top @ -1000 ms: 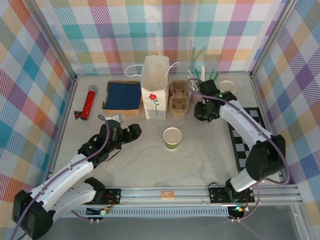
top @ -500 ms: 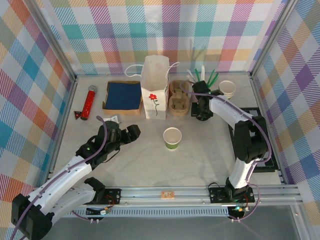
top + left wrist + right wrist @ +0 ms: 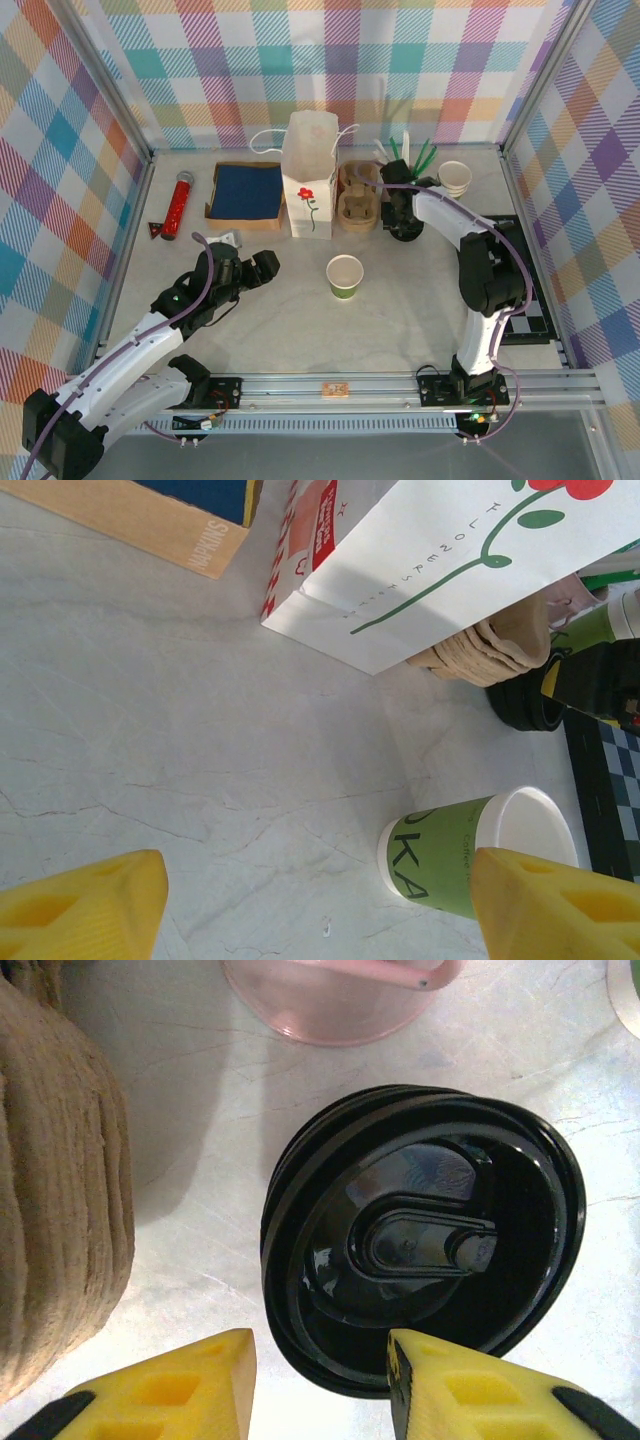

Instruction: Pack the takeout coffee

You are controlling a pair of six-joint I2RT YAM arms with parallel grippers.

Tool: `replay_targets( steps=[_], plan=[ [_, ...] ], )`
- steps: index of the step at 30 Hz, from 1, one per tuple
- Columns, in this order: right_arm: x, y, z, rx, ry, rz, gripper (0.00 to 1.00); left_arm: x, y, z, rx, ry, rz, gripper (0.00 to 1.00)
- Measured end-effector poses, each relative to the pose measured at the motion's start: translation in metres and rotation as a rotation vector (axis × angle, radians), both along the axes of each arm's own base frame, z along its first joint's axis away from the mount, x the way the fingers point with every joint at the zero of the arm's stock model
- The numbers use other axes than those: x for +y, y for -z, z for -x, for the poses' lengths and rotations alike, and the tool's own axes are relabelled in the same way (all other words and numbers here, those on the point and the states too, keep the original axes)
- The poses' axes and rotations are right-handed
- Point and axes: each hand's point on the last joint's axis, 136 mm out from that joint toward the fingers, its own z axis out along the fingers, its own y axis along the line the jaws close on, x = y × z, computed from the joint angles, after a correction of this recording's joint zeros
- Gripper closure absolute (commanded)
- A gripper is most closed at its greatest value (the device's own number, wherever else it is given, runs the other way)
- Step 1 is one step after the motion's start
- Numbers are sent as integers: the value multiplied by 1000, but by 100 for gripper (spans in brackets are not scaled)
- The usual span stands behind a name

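Much of the right gripper's [image 3: 399,213] work is hidden from the overhead camera. Its dark wrist covers the fingers, and the stack of round black plastic lids [image 3: 420,1240] beneath it is hard to make out there.

In the right wrist camera, the two yellow fingers [image 3: 150,1390] are spread apart at the bottom edge. One sits left of the lid stack. The other overlaps the stack's near rim, possibly touching it, though contact cannot be confirmed. The stacked brown pulp cup carriers [image 3: 55,1180] are cut off at the left, and a pink translucent container [image 3: 330,995] is cut off at the top.

The small green paper cup [image 3: 344,275] stands upright near the middle of the pale table [image 3: 300,320]. Its white mouth is open, with no lid on it. It stands in front of the tall white paper bag with a red flower print [image 3: 308,185], well clear of it.

The left gripper [image 3: 268,262] hangs well above the table to the left of the cup, its fingers wide apart and holding nothing. In its wrist camera, one yellow finger partly hides the cup, and the frame crops the bag.

Since a second ago, the right arm has folded in tighter and its gripper has moved slightly farther back over the lids. The cup, the bag and the left arm have barely changed.
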Motion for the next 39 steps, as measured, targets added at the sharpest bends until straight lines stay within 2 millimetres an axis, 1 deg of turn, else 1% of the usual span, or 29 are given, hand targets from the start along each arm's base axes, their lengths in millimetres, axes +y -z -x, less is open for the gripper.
replay_targets(
  steps=[4,10,20,24,31,39],
  plan=[
    [0,1,-2,-3,2,5,61,1,-2,0,-6,-2,2,21],
    [0,8,-4,1,3,9,65,1,-2,0,-8,-5,1,21],
    [-2,18,-6,15,8,29,73,6,-1,2,-7,-16,-14,21],
    [-2,18,-6,12,10,32,78,6,-3,2,-12,-17,-11,21],
    [-3,18,-6,10,11,35,82,7,-4,2,-16,-21,-12,21],
    [-4,13,-7,-2,14,42,84,7,-4,2,-16,-21,-12,21]
  ],
)
